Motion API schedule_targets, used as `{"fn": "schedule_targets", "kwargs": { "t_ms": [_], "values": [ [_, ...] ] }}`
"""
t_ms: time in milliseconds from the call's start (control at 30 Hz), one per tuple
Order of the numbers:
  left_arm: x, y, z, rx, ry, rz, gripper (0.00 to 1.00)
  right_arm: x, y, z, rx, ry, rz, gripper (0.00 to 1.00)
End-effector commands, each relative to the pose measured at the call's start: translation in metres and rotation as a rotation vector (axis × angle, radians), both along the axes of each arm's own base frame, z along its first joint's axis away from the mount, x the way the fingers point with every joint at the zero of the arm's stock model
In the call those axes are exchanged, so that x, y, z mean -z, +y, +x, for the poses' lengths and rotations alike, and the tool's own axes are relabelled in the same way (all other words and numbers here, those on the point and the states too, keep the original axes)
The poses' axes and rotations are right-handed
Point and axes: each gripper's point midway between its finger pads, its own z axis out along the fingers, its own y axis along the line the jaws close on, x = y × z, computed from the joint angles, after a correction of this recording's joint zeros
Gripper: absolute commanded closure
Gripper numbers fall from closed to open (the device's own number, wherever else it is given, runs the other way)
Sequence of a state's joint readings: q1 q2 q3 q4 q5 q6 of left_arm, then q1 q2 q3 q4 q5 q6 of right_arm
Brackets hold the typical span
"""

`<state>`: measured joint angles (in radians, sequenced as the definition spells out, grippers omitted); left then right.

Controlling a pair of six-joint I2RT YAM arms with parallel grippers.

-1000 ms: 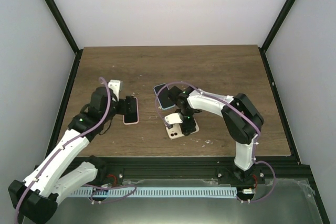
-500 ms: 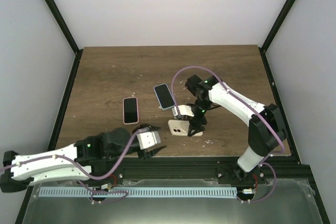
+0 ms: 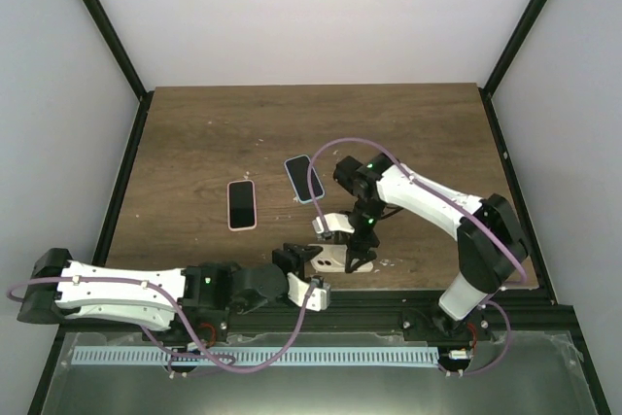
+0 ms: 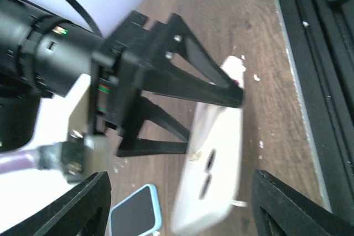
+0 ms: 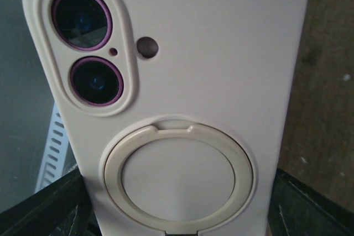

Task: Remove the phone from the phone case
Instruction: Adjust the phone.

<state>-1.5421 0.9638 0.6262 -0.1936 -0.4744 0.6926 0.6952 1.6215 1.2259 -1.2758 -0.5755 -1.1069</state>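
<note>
A phone in a cream case point(image 3: 326, 259) with two camera lenses and a ring on its back sits near the table's front edge. My right gripper point(image 3: 350, 255) is shut on its end; in the right wrist view the case point(image 5: 182, 81) fills the frame between my fingers point(image 5: 50, 208), the gripper point(image 5: 182, 216) closed across it. My left gripper point(image 3: 303, 264) is open just left of the case. In the left wrist view the gripper point(image 4: 182, 208) faces the case point(image 4: 213, 164), with the right arm's black fingers point(image 4: 182, 81) on its far end.
A phone in a pink case point(image 3: 242, 203) lies screen-up left of centre. A phone in a blue case point(image 3: 304, 179) lies behind the cream one and also shows in the left wrist view point(image 4: 135, 214). The black frame rail point(image 3: 321, 303) runs along the front edge.
My left arm left the pink phone, swung down to the front edge and reached right up to the cream case. My right gripper shifted slightly forward with the case.
</note>
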Motion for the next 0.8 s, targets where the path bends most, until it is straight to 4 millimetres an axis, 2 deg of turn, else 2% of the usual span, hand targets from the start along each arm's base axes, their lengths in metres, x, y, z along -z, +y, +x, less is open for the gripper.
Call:
{"fn": "schedule_targets", "kwargs": {
  "t_ms": [0, 233, 300, 367, 467, 767],
  "values": [
    [-0.016, -0.008, 0.003, 0.023, -0.093, -0.02, 0.31, -0.012, 0.006, -0.013, -0.011, 0.002, 0.033, 0.58],
    [0.003, -0.001, 0.001, 0.021, -0.05, 0.068, 0.43, -0.027, 0.015, -0.017, -0.016, 0.038, 0.078, 0.58],
    [0.006, 0.003, -0.001, 0.016, -0.015, 0.098, 0.42, -0.027, 0.014, -0.018, -0.017, 0.041, 0.073, 0.58],
    [0.009, 0.008, -0.004, 0.019, 0.016, 0.13, 0.37, -0.025, 0.013, -0.017, -0.018, 0.036, 0.066, 0.58],
    [0.015, 0.015, -0.002, 0.008, -0.001, 0.153, 0.33, -0.027, 0.014, -0.017, -0.019, 0.035, 0.07, 0.58],
    [0.02, -0.002, 0.005, 0.043, -0.032, 0.148, 0.57, -0.036, 0.023, -0.021, -0.015, 0.058, 0.096, 0.58]
  ]
}}
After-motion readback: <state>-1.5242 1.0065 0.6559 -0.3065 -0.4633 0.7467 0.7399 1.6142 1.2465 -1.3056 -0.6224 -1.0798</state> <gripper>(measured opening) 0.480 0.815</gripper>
